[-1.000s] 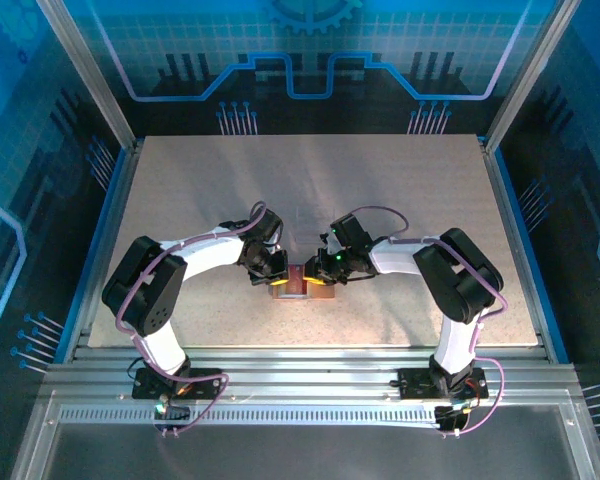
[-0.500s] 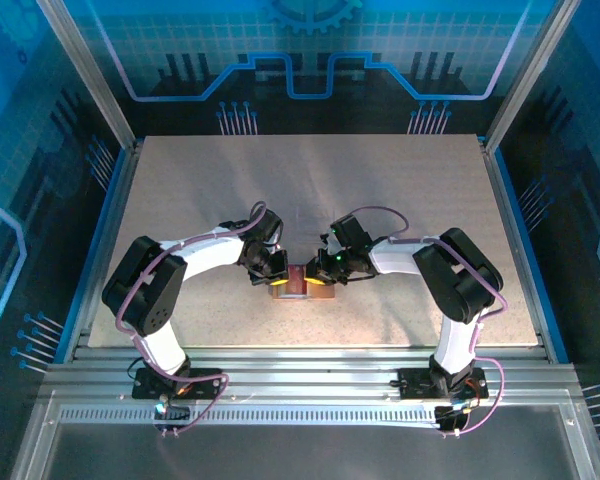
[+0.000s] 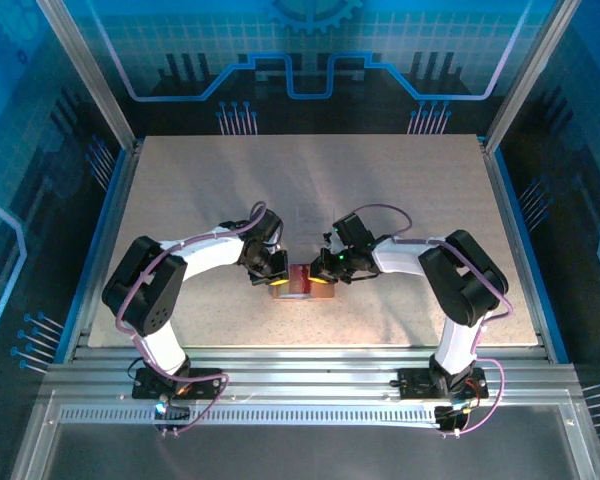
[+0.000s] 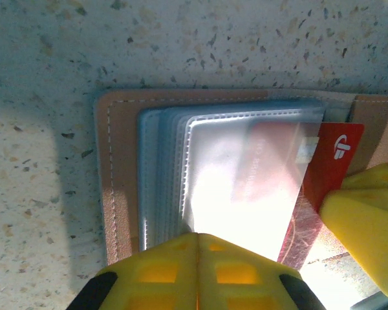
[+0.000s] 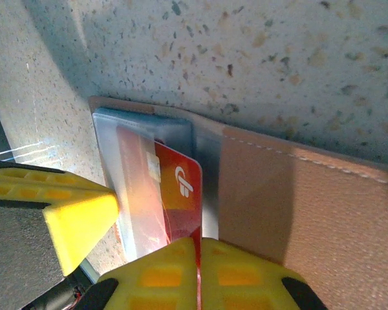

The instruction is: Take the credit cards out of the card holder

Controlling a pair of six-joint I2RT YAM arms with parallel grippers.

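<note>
- top external: both arms reach inward and meet over the card holder (image 3: 298, 284). it lies on the speckled table (image 3: 400, 190) near the front edge, about midway between the two bases.
- left gripper (image 3: 271, 272) is at the holder's left side and right gripper (image 3: 321, 270) at its right side. the jaws are too small to read from this height.
- left wrist: the holder lies open and flat, a tan stitched rim around a stack of clear sleeves (image 4: 220, 161).
- the left gripper's yellow fingers (image 4: 246, 278) are pressed together, pinching the near edge of the top sleeve of the card holder.
- red card (image 4: 336, 152) sits partly out of that top sleeve. the end with the white logo is bare; the other end is under the frosted plastic.
- right wrist: the right gripper's fingers are pressed together on the near edge of the red card, which runs straight into the seam between them.
- one yellow finger of the left gripper shows at the left of the right wrist view, just beside the sleeves.
- the holder's tan flap lies flat on the table, to the right of the card.
</note>
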